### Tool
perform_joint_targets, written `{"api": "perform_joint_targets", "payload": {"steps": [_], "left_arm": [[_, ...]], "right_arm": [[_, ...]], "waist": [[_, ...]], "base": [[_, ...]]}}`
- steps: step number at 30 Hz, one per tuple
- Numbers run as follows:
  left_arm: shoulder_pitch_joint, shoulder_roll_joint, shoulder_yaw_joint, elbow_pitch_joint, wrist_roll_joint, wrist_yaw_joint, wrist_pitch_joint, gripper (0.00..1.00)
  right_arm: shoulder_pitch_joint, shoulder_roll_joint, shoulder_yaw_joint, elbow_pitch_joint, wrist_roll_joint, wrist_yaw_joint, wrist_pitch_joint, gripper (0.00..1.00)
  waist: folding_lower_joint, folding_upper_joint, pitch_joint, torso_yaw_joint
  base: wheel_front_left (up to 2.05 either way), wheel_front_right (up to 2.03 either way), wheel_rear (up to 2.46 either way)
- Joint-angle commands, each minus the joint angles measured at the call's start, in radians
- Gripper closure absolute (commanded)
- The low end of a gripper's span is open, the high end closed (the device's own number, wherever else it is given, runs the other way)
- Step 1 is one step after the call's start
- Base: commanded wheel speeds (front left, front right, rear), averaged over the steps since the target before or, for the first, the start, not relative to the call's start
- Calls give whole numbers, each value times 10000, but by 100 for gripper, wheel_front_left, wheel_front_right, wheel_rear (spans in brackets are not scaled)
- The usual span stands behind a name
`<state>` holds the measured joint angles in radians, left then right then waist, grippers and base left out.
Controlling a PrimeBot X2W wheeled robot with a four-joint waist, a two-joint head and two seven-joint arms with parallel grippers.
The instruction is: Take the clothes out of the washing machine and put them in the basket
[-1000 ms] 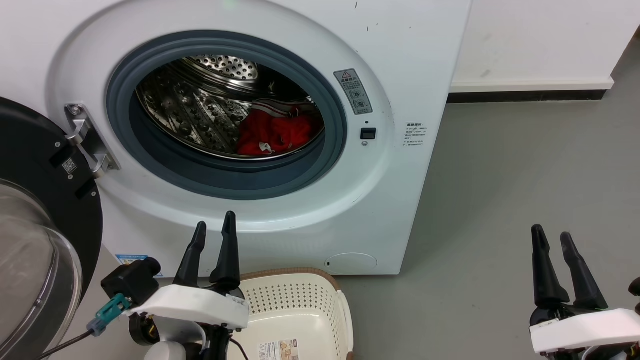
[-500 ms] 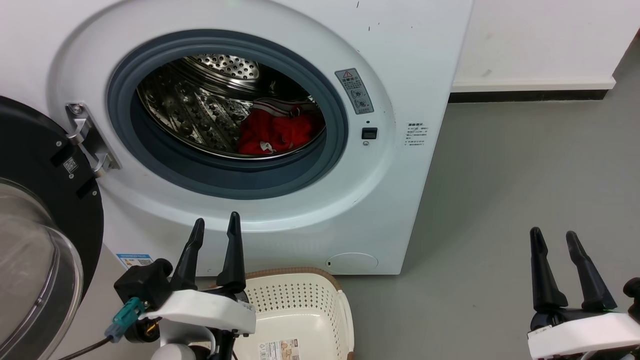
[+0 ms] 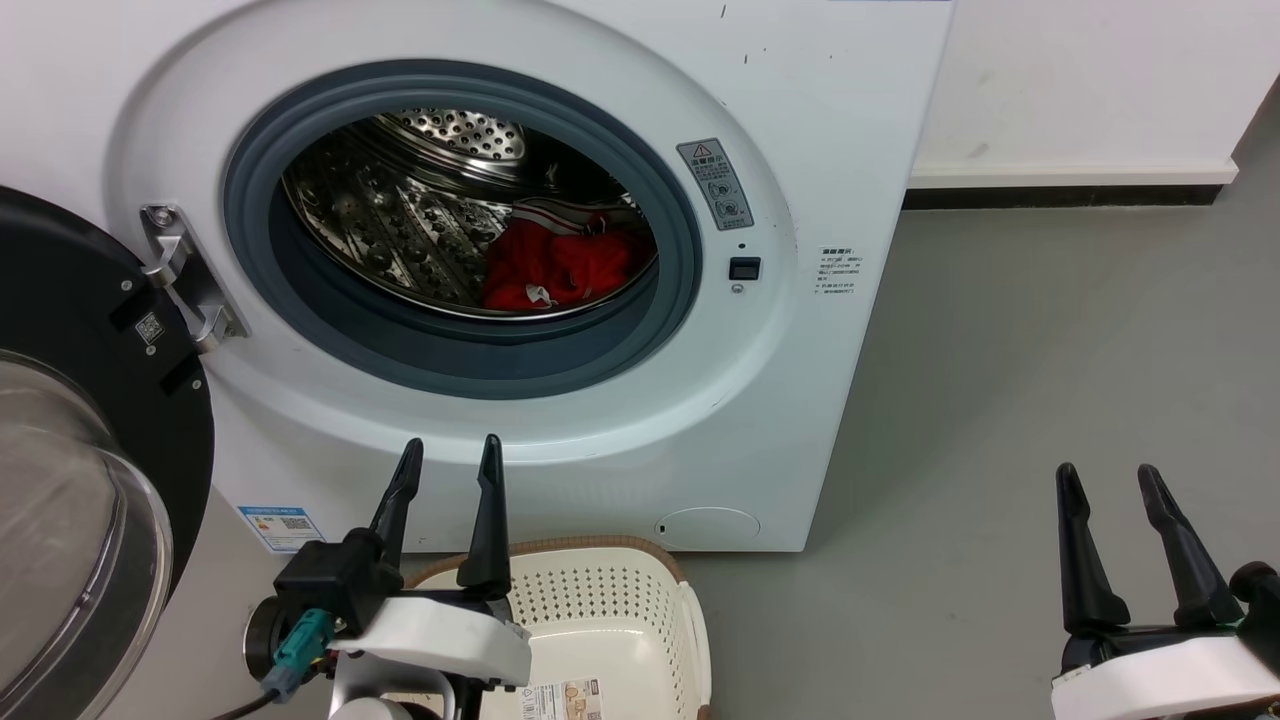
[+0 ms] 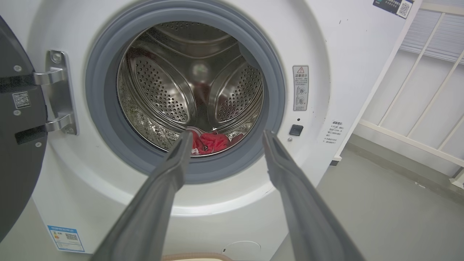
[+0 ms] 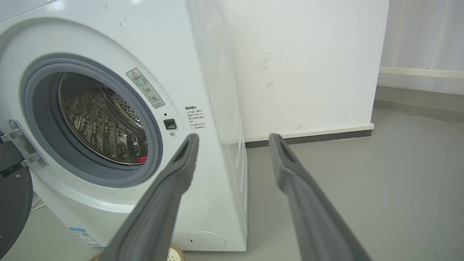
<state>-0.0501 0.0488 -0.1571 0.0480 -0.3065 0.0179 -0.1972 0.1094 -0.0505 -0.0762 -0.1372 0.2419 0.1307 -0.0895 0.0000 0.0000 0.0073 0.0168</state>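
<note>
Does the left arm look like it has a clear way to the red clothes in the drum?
Likely yes. The door hangs wide open, the left gripper is open and faces the porthole, and nothing lies between it and the clothes deep inside.

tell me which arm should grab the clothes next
Left, probably. The left gripper is open just below the porthole, aimed at the clothes; the right gripper hangs off beside the washer.

Red clothes [image 3: 565,270], white washing machine [image 3: 820,120], cream perforated basket [image 3: 600,620].
</note>
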Motion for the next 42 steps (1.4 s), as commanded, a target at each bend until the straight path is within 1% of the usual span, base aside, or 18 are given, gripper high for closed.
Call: {"api": "perform_joint_targets", "payload": {"steps": [1, 13, 24, 31, 42], "left_arm": [[4, 22, -83, -36, 338, 14, -114, 0], [32, 31, -453, 97, 1589, 174, -354, 0], [26, 27, -583, 245, 2233, 456, -555, 0], [72, 25, -648, 243, 2583, 556, -681, 0], [63, 22, -617, 249, 2266, 674, -685, 0]], "right_arm": [[111, 1, -8, -164, -325, 0, -75, 0], [283, 3, 62, -341, -1284, -1, -172, 0], [416, 5, 69, -482, -2006, -1, -194, 0], [504, 7, 93, -533, -2283, -1, -253, 0], [439, 8, 54, -330, -1962, -1, -262, 0]], "waist": [[0, 0, -6, 8], [0, 0, -4, 23], [0, 0, 33, 79], [0, 0, 70, 97], [0, 0, 109, 80]], "base": [[0, 0, 0], [0, 0, 0], [0, 0, 0], [0, 0, 0], [0, 0, 0]]}}
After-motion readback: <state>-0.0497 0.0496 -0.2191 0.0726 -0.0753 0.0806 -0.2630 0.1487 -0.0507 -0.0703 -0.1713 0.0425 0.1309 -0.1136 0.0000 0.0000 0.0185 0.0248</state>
